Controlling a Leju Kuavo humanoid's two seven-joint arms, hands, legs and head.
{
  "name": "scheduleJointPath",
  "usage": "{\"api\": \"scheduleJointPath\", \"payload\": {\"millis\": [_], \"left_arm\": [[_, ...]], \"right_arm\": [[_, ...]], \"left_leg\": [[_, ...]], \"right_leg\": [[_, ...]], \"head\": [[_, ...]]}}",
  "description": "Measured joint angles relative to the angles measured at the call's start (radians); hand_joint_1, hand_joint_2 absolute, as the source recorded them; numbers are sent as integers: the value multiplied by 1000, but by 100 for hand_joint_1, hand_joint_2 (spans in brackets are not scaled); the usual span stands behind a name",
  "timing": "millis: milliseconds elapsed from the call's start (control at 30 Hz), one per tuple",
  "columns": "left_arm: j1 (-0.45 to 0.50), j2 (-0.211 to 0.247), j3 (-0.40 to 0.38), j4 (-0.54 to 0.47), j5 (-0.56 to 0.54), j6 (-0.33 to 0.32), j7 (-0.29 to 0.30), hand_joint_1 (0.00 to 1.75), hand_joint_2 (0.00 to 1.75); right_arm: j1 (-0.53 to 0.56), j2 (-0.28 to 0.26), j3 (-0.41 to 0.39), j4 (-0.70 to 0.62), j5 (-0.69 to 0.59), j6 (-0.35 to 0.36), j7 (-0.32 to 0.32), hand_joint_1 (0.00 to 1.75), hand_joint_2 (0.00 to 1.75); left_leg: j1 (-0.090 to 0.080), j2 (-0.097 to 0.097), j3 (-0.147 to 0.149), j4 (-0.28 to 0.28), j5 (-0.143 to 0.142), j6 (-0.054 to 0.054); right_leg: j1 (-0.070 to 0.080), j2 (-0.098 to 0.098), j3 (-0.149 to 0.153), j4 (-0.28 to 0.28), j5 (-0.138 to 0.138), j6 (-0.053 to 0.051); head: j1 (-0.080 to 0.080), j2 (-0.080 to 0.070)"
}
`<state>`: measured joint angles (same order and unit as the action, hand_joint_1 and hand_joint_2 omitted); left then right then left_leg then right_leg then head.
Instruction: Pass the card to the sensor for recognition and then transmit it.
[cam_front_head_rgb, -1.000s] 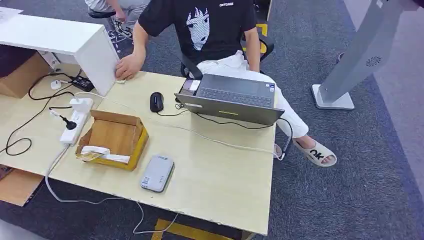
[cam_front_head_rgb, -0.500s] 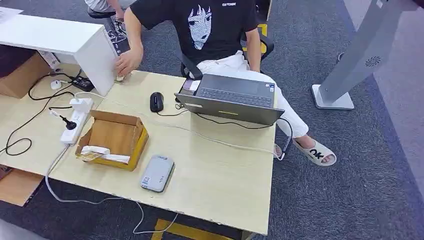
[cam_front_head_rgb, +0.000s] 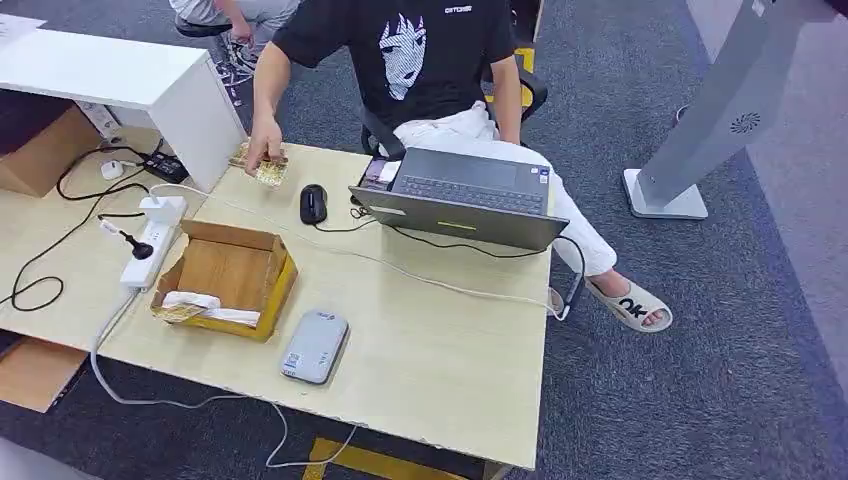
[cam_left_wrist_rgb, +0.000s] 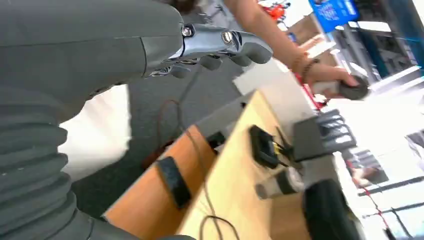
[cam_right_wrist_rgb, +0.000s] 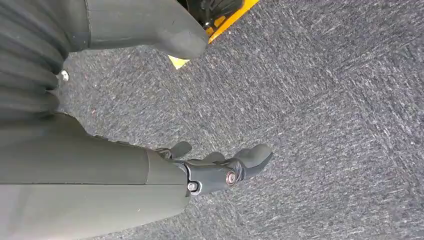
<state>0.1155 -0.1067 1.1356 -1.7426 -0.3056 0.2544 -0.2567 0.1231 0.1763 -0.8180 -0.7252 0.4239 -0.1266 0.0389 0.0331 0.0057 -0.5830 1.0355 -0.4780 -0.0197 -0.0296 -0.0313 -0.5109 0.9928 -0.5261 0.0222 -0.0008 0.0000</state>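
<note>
A person's hand (cam_front_head_rgb: 262, 140) rests on gold patterned cards (cam_front_head_rgb: 268, 171) at the far edge of the wooden table (cam_front_head_rgb: 440, 360), left of the black mouse (cam_front_head_rgb: 313, 203). The grey card sensor (cam_front_head_rgb: 315, 346) lies flat near the front edge. Beside it stands an open cardboard box (cam_front_head_rgb: 228, 275) with a white slip and a gold card (cam_front_head_rgb: 180, 312) at its near end. My left hand (cam_left_wrist_rgb: 220, 46) hangs beside the table with its fingers spread and nothing in it. My right hand (cam_right_wrist_rgb: 220, 170) hangs over the grey carpet, fingers apart and empty.
An open laptop (cam_front_head_rgb: 462, 195) sits at the table's far right, with cables trailing across the top. A white power strip (cam_front_head_rgb: 150, 240) lies left of the box. A white cabinet (cam_front_head_rgb: 110, 80) stands at the back left, and a grey stand base (cam_front_head_rgb: 665, 195) on the carpet at right.
The person's hand has moved from beside the white cabinet onto the table and now holds gold cards down near the mouse. Nothing else has shifted.
</note>
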Motion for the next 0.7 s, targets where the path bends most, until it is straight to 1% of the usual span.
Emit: {"api": "scheduleJointPath", "payload": {"millis": [133, 333, 533, 700], "left_arm": [[-20, 59, -87, -8, -29, -1, 5, 0, 175], [-59, 143, -224, -8, -79, 11, 30, 0, 175], [-126, 193, -378, 5, -143, 27, 66, 0, 175], [-183, 213, -502, 41, -201, 47, 92, 0, 175]], "right_arm": [[-13, 18, -77, -13, 74, 43, 0, 0, 175], [-30, 43, -181, -27, 170, 102, 0, 0, 175], [-39, 61, -265, -39, 256, 153, 3, 0, 175], [-37, 70, -318, -53, 314, 191, 9, 0, 175]], "left_leg": [[0, 0, 0, 0, 1, 0], [0, 1, 0, 0, 1, 0], [0, 1, 0, 0, 2, 0], [0, 2, 0, 0, 2, 0]], "right_leg": [[0, 0, 0, 0, 1, 0], [0, 1, -1, 0, 2, 0], [0, 1, 0, 0, 3, 0], [0, 3, 0, 0, 3, 0]], "head": [[1, 0], [0, 0], [0, 0], [0, 0]]}}
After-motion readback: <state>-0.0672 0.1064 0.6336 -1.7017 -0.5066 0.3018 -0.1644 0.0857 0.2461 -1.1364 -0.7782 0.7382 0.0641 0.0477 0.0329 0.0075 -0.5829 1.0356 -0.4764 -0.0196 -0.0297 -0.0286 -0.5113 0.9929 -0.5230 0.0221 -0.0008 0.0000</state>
